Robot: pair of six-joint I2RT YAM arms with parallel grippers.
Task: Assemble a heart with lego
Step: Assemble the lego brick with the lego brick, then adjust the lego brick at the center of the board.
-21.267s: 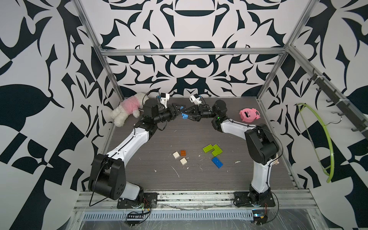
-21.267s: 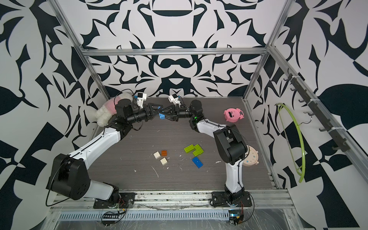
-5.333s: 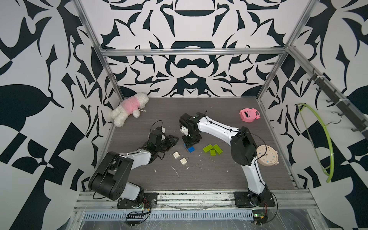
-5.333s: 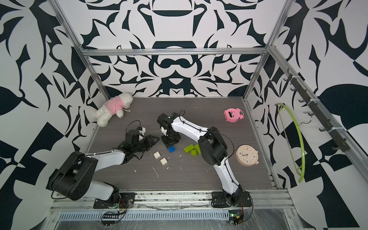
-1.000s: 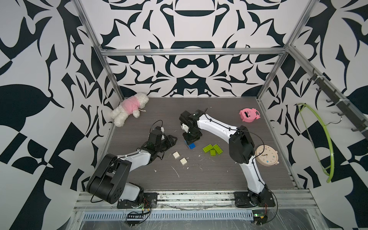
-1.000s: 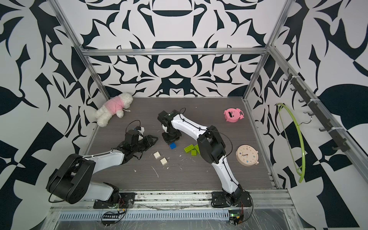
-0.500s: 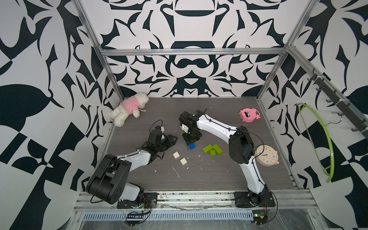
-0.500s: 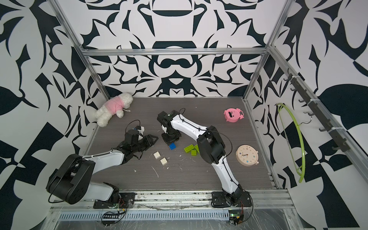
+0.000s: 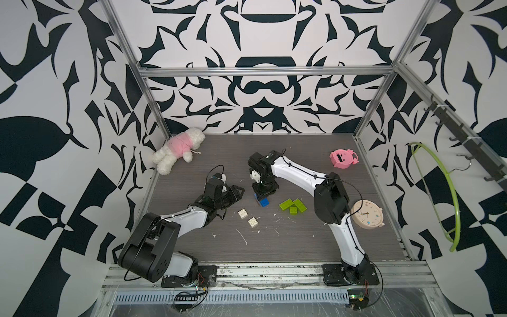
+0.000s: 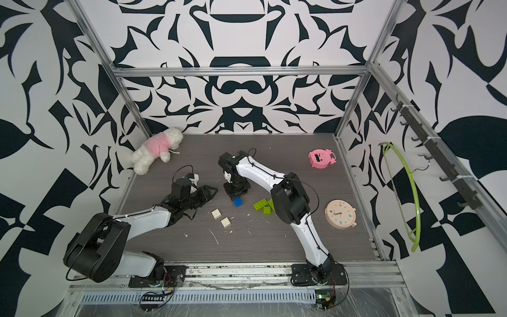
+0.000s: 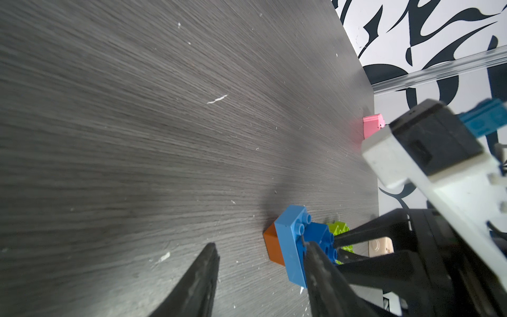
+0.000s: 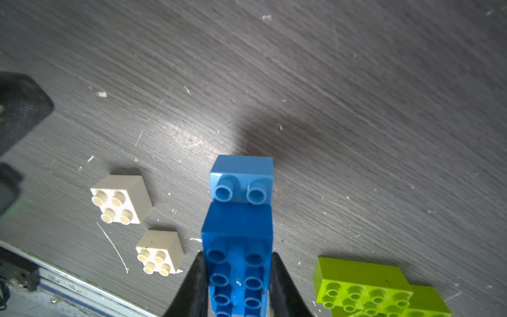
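Note:
A small lego stack [image 9: 264,202] stands on the table: an orange brick [image 11: 273,244] under a light-blue brick [image 12: 241,170], with a darker blue brick [image 12: 237,230] on top. My right gripper [image 12: 238,256] points down over it, fingers against both sides of the top blue brick. My left gripper [image 9: 238,193] lies low just left of the stack, open, with nothing between its fingers [image 11: 208,263]. Joined lime-green bricks [image 9: 293,205] lie right of the stack. Two white square bricks [image 9: 242,213] [image 9: 252,221] sit in front. No finished heart shows.
A pink-and-white plush toy [image 9: 178,148] lies at the back left and a pink pig-faced toy [image 9: 342,158] at the back right. A round clock [image 9: 367,214] rests beside the right arm. A green hanger [image 9: 444,192] hangs outside the frame.
Since the oldest frames both arms have come down from the back, and the orange and blue bricks now stand stacked. Over the last second nothing visibly moved.

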